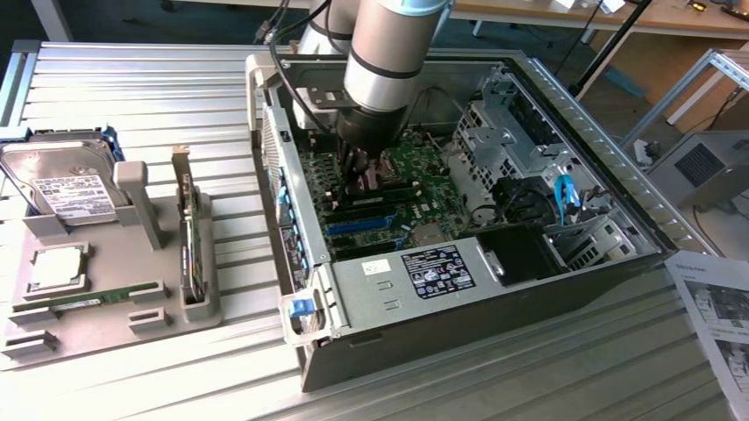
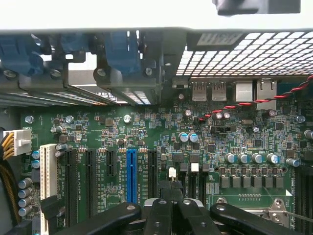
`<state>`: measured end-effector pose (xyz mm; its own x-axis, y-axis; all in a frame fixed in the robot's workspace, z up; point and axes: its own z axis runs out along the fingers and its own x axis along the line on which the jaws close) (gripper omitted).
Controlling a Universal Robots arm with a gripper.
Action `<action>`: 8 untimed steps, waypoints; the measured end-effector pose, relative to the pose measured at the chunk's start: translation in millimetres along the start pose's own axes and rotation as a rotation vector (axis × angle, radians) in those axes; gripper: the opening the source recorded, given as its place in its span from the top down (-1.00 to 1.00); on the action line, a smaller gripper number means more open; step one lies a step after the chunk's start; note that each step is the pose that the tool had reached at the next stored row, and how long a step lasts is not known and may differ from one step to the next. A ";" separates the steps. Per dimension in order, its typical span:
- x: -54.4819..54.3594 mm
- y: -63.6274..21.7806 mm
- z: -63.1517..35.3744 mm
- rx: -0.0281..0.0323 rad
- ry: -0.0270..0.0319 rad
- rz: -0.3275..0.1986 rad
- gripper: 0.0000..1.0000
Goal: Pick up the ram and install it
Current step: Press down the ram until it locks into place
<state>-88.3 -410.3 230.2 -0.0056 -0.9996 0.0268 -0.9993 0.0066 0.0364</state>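
Robot arm reaches down into the open computer case [image 1: 468, 289].
The hand [image 2: 171, 208] is shut tight over the green board [image 2: 146, 132]; it holds nothing.

The end effector [image 1: 365, 167] is down inside the computer case [image 1: 468, 289], over the motherboard [image 1: 410, 189].

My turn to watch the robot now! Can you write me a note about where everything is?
Gripper: shut, low inside the open grey computer case, over the green motherboard.
Ram: one long thin green circuit-board stick lies in the grey holder tray; no other is held.
Done: gripper is at the board.
Left: a stick seated in its slot is not seen yet.
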 end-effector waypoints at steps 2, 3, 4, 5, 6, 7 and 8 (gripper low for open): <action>0.0 0.0 -0.5 0.0002 -0.0004 0.000 0.79; -0.1 0.0 -1.3 0.0007 -0.0011 0.000 0.79; -0.1 0.0 -2.7 0.0008 -0.0009 0.000 0.79; 0.1 0.1 -4.4 0.0002 0.0001 0.000 0.79; 0.2 0.2 -6.4 0.0001 0.0002 0.000 0.79; 0.2 0.3 -8.3 0.0001 0.0001 0.000 0.79; 0.3 0.4 -10.6 0.0001 0.0003 0.000 0.79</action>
<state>-88.2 -410.3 240.8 -0.0055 -0.9996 0.0271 -0.9993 0.0065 0.0364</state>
